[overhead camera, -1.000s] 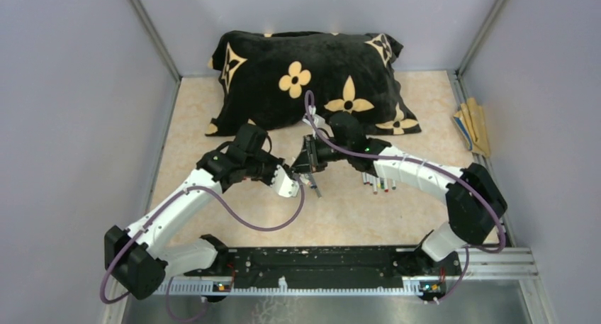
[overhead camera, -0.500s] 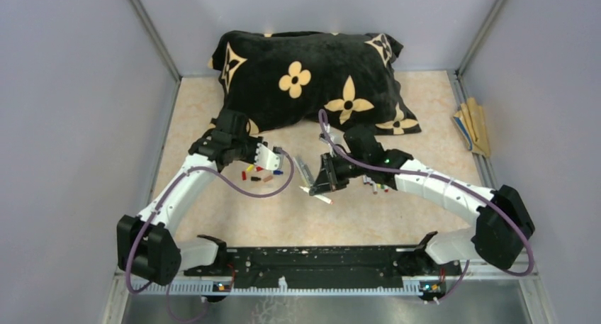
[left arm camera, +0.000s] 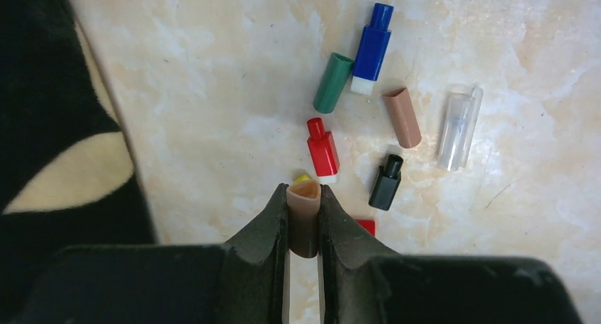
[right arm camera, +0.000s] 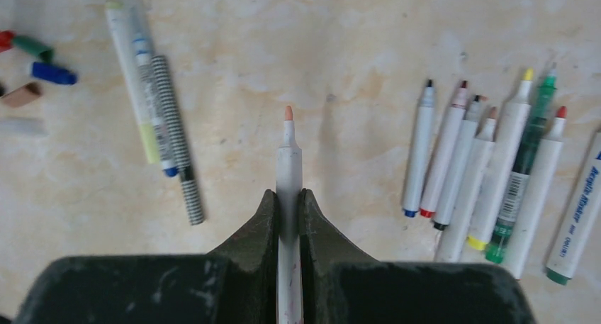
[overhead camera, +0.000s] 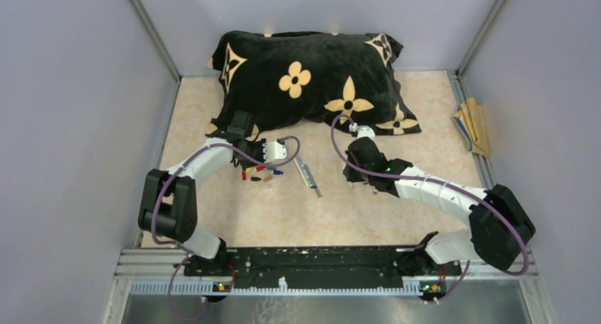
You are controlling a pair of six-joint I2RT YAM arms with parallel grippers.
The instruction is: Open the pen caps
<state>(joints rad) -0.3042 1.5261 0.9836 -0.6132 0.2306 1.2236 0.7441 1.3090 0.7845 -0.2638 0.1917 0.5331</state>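
The left gripper [left arm camera: 305, 207] pinched the tiny peach cap [left arm camera: 305, 191], which looked light and slippery, by its sides, and the right gripper [right arm camera: 288, 200] squeezed the stiff white pen [right arm camera: 288, 154] mid-barrel.

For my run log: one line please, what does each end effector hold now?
left end effector: shut on small tan plastic pen cap | right end effector: shut on slim white uncapped pen, peach tip

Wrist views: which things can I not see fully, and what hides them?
- Left wrist: yellow cap, only a tip shows behind the tan cap in the left gripper.
- Left wrist: red piece, mostly behind that gripper.
- Right wrist: held pen, rear end hidden inside the right gripper.
- Right wrist: labelled marker, cut by the right edge.
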